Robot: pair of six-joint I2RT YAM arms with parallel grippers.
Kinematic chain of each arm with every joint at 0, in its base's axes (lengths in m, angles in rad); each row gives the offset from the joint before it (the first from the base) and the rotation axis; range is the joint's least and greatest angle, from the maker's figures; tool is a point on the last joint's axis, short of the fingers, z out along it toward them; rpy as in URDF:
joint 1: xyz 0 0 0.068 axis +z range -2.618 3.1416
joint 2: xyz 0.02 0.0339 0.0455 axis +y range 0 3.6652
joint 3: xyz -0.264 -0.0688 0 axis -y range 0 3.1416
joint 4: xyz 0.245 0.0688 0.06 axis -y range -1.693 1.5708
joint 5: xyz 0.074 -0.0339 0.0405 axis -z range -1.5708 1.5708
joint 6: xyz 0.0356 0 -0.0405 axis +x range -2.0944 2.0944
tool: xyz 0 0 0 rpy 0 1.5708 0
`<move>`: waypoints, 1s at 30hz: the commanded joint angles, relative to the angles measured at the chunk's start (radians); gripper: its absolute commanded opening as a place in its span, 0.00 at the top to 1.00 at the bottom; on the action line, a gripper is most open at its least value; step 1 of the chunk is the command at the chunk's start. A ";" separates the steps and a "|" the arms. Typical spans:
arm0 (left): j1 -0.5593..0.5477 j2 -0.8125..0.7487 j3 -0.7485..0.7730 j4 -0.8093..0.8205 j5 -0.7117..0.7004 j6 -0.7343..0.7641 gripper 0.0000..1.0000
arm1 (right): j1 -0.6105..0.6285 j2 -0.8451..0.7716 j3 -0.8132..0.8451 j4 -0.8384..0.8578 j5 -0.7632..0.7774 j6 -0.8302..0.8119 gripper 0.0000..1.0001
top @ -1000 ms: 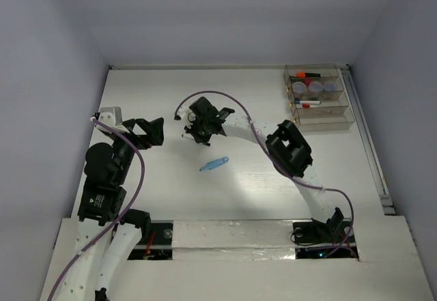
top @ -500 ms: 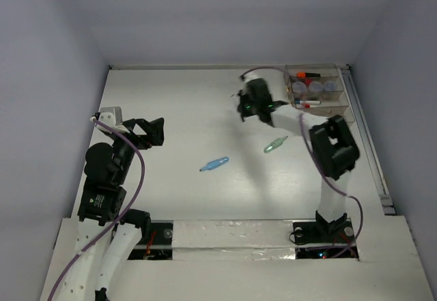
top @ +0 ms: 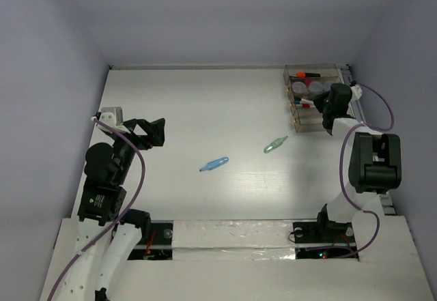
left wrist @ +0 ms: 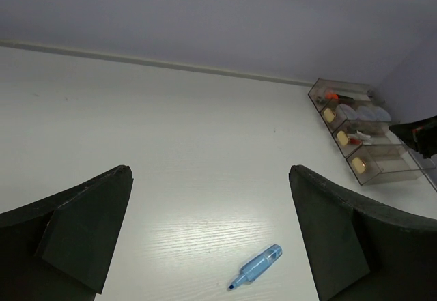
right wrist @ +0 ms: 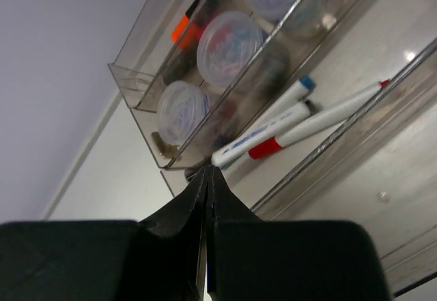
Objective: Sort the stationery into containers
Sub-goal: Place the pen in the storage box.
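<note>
Right gripper [right wrist: 207,178]: jaws closed finger to finger, visible in its wrist view and the top view, above the organiser [right wrist: 140,76] holding pots [right wrist: 229,38] and pens [right wrist: 273,127]. Top view only: pale green highlighter [top: 275,143] on the surface [top: 171,103], left of the organiser. Left gripper [left wrist: 210,178]: open.

A flat white tabletop [top: 205,96] with faint wood grain is spreading out under the left pincer [top: 153,132] and the right pincer [top: 332,104]. Ahead of both pincers, a plain pale lilac-grey back wall [top: 225,14] is rising from the table's far edge, with a thin grey seam [left wrist: 171,63] running along the joint. A matching left side wall [top: 41,76] is standing on the left pincer's outer side. A right side wall [top: 410,55] is standing just beyond the right pincer. A narrow pale metal rail [top: 384,202] is lying along the table's edge there. Soft, even light is leaving a mild sheen on the tabletop between the two pincers.
</note>
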 commanded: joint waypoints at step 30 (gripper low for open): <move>-0.006 0.004 -0.012 0.059 0.061 0.000 0.01 | 0.355 -0.327 -0.123 -0.409 -0.184 -0.322 0.23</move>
